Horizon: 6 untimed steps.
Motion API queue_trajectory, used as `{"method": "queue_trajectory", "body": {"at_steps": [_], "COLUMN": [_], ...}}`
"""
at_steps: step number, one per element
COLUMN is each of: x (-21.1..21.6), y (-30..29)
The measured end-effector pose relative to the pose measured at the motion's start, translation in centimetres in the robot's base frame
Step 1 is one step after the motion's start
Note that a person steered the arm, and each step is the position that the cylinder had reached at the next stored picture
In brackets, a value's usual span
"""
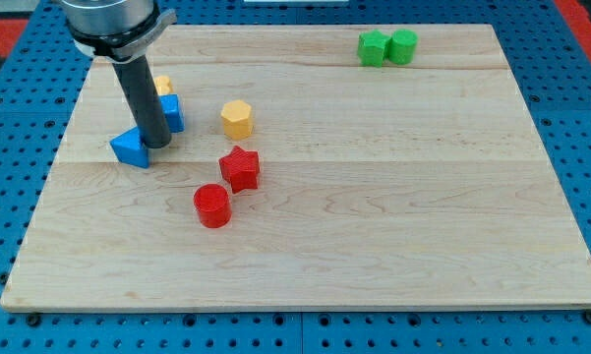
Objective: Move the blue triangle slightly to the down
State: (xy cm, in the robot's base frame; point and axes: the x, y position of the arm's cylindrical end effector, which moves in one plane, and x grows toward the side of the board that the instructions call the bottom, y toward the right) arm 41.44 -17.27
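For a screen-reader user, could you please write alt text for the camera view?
My tip rests against the blue triangle at the wooden board's left, a blue block behind it. A yellow hexagon, red star and red cylinder sit nearby.

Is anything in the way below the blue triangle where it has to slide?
Nothing visible blocks it. My tip sits right at the blue triangle's upper right edge, and the bare board lies below it toward the view's bottom. The red cylinder and red star are off to the view's right.
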Motion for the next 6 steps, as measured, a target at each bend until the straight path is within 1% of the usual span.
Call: {"method": "queue_trajectory", "body": {"at_steps": [1, 3, 5, 6], "x": [0.8, 0.0, 5.8, 4.1], "y": [-1.8, -3.5, -3.5, -3.7]}}
